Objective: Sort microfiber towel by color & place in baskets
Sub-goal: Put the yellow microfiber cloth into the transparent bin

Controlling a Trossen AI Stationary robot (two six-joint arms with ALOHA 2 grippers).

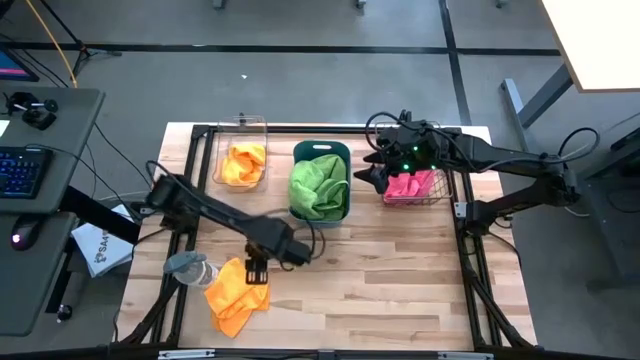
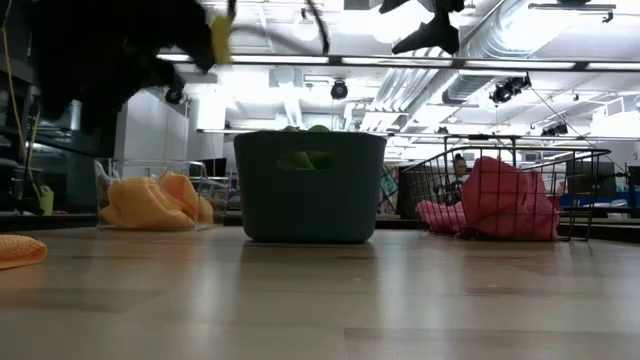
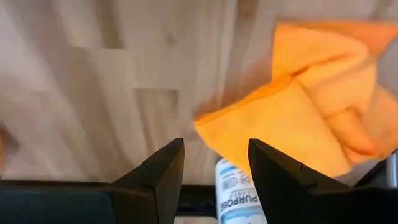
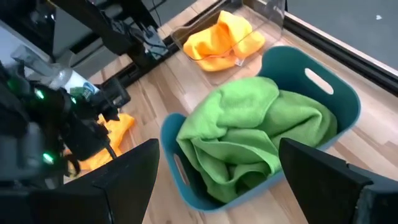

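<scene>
Orange towel (image 1: 236, 296) on wood table (image 1: 400, 290), just under open left tool (image 1: 256, 272).

Standing upright at the tabletop's (image 1: 400, 280) left edge near the front corner: a clear spray bottle (image 1: 188, 267). Resting beyond that edge: a keyboard (image 1: 22, 170) on a grey desk (image 1: 60, 120).
</scene>
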